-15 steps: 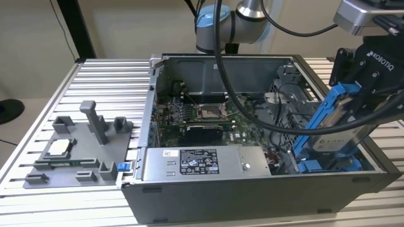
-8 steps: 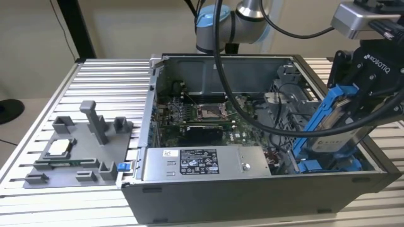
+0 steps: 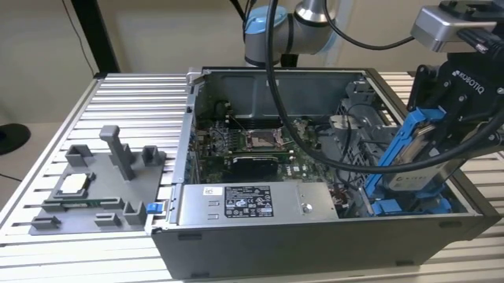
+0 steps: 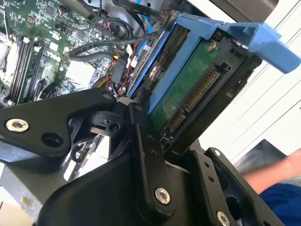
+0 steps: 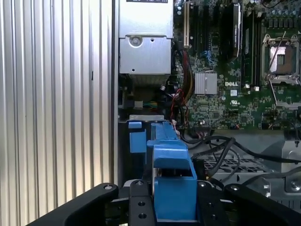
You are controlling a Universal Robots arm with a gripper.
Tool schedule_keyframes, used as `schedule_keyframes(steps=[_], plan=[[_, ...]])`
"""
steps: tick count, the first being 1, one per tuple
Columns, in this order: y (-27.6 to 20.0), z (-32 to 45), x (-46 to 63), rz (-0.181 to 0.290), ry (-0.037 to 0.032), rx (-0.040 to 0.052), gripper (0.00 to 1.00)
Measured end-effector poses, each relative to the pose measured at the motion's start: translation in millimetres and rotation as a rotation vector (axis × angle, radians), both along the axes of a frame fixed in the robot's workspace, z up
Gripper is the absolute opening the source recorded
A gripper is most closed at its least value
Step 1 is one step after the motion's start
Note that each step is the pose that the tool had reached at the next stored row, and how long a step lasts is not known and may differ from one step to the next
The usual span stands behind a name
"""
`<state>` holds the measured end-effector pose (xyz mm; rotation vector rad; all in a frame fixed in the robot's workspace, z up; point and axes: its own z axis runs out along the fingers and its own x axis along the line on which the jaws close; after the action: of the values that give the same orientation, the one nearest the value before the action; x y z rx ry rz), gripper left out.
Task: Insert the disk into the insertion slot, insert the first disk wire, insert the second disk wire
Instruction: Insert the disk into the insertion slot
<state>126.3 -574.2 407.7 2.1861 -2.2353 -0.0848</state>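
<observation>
Silver-grey disk (image 3: 409,178) w/ blue frame — steeply tilted, btm end at blue-railed insertion slot (image 3: 398,207), the exterior view's right

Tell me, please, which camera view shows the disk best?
The exterior view: the disk shows along its length, tilted in the gripper, its lower end at the insertion slot. The second wrist view shows its green circuit board and connector close up; the first wrist view shows its blue carrier end-on.

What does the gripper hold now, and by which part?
The gripper holds the disk in its blue carrier, clamped at the upper end, near the connectors.
</observation>
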Motion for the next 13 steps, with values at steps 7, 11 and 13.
schedule_keyframes(steps=[7, 11, 13], plan=[[-0.1, -0.2, 0.2, 0.0, 0.0066, 0.0008, 0.0], [-0.7, 1.3, 0.1, 0.0, 0.0123, 0.0045, 0.0], [-1.1, 1.6, 0.2, 0.0, 0.015, 0.006, 0.0]])
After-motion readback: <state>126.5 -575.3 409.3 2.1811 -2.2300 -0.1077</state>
